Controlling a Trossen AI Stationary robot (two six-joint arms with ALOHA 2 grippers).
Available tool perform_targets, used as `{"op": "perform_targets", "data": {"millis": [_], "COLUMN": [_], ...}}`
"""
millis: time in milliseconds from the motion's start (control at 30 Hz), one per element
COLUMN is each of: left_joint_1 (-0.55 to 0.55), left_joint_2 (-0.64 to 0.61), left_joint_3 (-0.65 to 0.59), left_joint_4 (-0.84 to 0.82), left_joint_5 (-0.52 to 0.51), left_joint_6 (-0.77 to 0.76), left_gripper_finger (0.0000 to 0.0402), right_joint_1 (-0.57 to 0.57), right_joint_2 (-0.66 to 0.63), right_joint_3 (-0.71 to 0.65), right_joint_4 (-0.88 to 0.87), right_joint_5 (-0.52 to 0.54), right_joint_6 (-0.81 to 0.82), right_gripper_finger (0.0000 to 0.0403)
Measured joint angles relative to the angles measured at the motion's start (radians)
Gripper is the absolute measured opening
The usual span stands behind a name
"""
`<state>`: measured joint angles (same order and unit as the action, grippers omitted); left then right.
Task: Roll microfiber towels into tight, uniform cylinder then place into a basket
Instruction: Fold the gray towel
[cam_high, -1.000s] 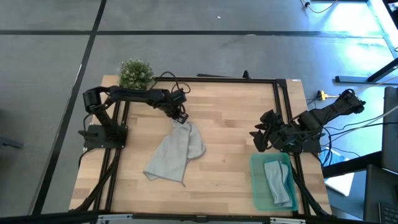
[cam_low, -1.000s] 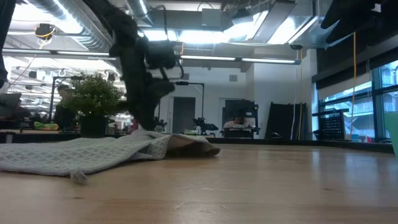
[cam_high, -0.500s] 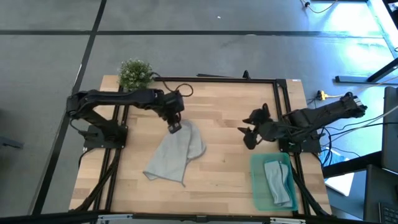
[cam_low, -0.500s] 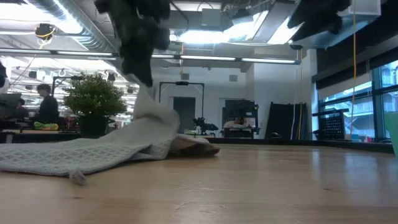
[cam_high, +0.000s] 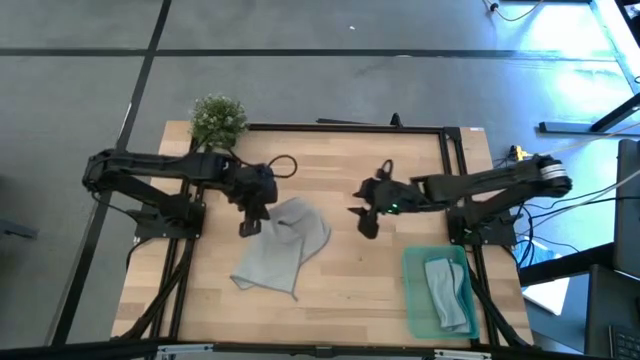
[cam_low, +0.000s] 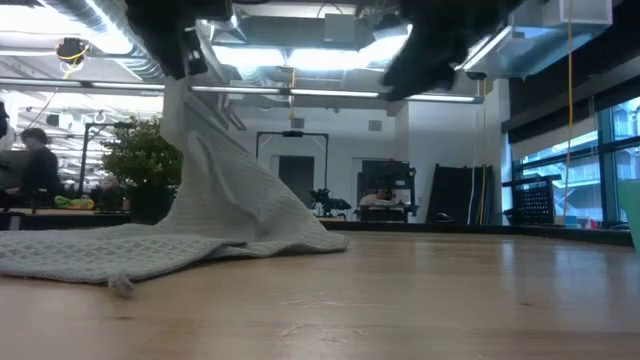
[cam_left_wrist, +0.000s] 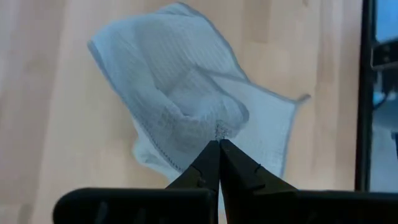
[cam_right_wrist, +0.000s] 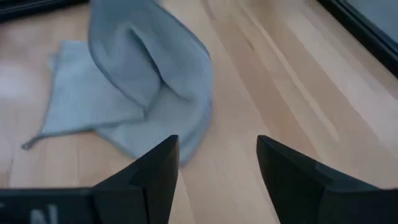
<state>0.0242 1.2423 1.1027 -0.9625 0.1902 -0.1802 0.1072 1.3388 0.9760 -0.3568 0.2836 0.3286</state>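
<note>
You have one rolled towel (cam_high: 447, 290) in the basket (cam_high: 414, 305), lower right. The grey towel (cam_high: 283, 245) lies unrolled mid-worktop (cam_high: 350, 180), one corner pinched up by your left end effector (cam_high: 248, 226). Your right end effector (cam_high: 364, 220) hovers half-open, empty. Rolling remains.

The grey microfiber towel (cam_left_wrist: 186, 106) is showing a soft, matt, waffle-textured cloth weave. The table (cam_high: 360, 270) is showing smooth, pale wood planks with a faint sheen. The basket (cam_high: 412, 300), at four o'clock, is looking like translucent green plastic, holding a pale blue towel (cam_high: 445, 290) of similar cloth.
</note>
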Motion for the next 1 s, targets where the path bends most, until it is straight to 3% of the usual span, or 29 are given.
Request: {"op": "perform_targets", "data": {"millis": [233,400,633,800,1000], "left_joint_1": [-0.069,-0.083,-0.084,-0.092,-0.093], "left_joint_2": [0.008,0.008,0.009,0.008,0.008], "left_joint_3": [0.000,0.000,0.000,0.000,0.000], "left_joint_4": [0.017,0.051,0.085,0.085,0.090], "left_joint_5": [0.006,-0.014,-0.023,-0.024,-0.024], "left_joint_6": [0.006,0.002,0.006,0.005,0.006], "left_gripper_finger": [0.0000,0.0000,0.0000,0.0000,0.0000], "right_joint_1": [-0.088,-0.164,-0.217,-0.246,-0.276], "right_joint_2": [0.165,0.294,0.508,0.621,0.719], "right_joint_3": [0.000,0.036,0.242,0.412,0.562], "right_joint_4": [0.415,0.595,0.525,0.422,0.282], "right_joint_5": [-0.264,-0.454,-0.669,-0.711,-0.844], "right_joint_6": [-0.386,-0.479,-0.535,-0.630,-0.711], "right_gripper_finger": [0.0216,0.0216,0.0216,0.0216,0.0216]}}
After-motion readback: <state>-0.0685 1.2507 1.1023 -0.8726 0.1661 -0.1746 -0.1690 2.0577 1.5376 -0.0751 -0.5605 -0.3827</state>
